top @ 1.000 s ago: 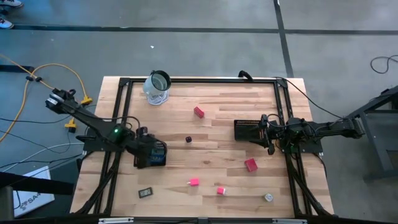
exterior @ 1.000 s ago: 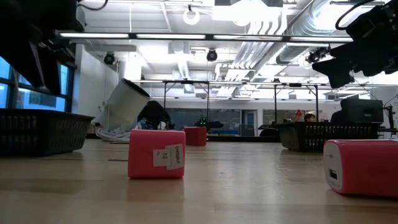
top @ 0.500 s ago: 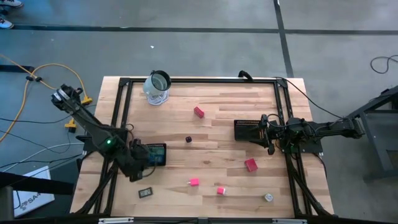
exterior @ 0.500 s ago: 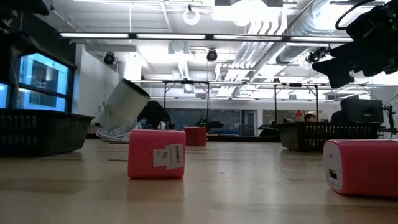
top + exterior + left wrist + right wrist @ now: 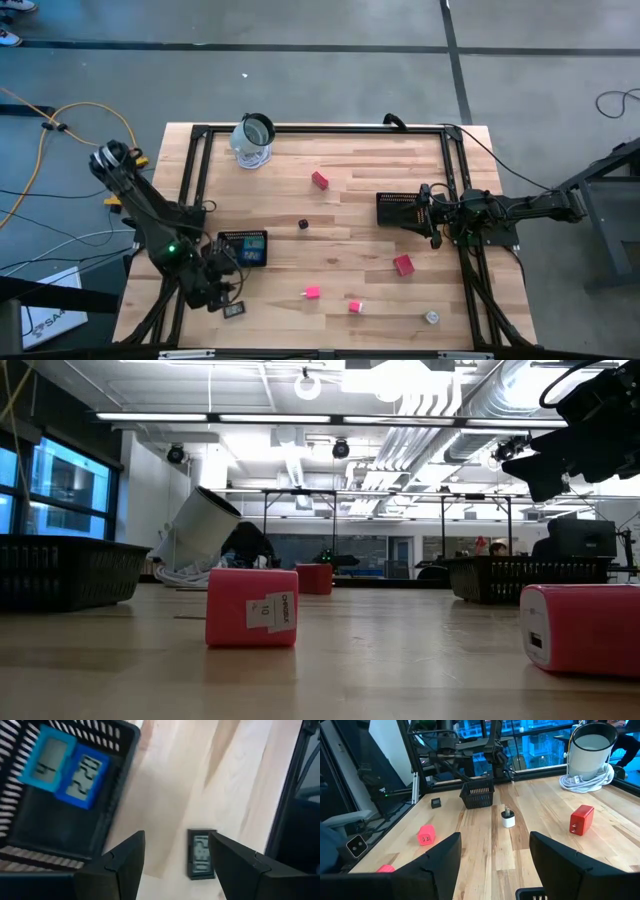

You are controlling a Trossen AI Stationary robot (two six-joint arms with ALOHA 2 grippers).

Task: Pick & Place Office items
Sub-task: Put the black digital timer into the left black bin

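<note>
My left gripper (image 5: 226,291) (image 5: 176,840) hangs open over the near left part of the table, pointing steeply down. Just beyond its fingers a black-framed rectangle (image 5: 201,853) (image 5: 235,309) lies flat on the wood, untouched. Beside it stands a black mesh tray (image 5: 232,238) (image 5: 30,835) holding two blue digital displays. Red blocks (image 5: 319,180) (image 5: 403,265), pink blocks (image 5: 313,293) (image 5: 355,306), a dark cube (image 5: 303,225) and a whitish round piece (image 5: 432,317) lie scattered. My right gripper (image 5: 427,213) (image 5: 495,840) waits open and level at the right.
A second black mesh tray (image 5: 397,208) sits right in front of my right gripper. A white container stands at the far left on a coiled white cable. A black frame (image 5: 320,128) runs around the table's edges. Bare wood lies in the middle.
My left gripper has swung from above the left mesh tray toward the table's near edge and rolled about its own axis, staying open. The tray with the blue displays now shows uncovered. It has come close to the black-framed rectangle.
</note>
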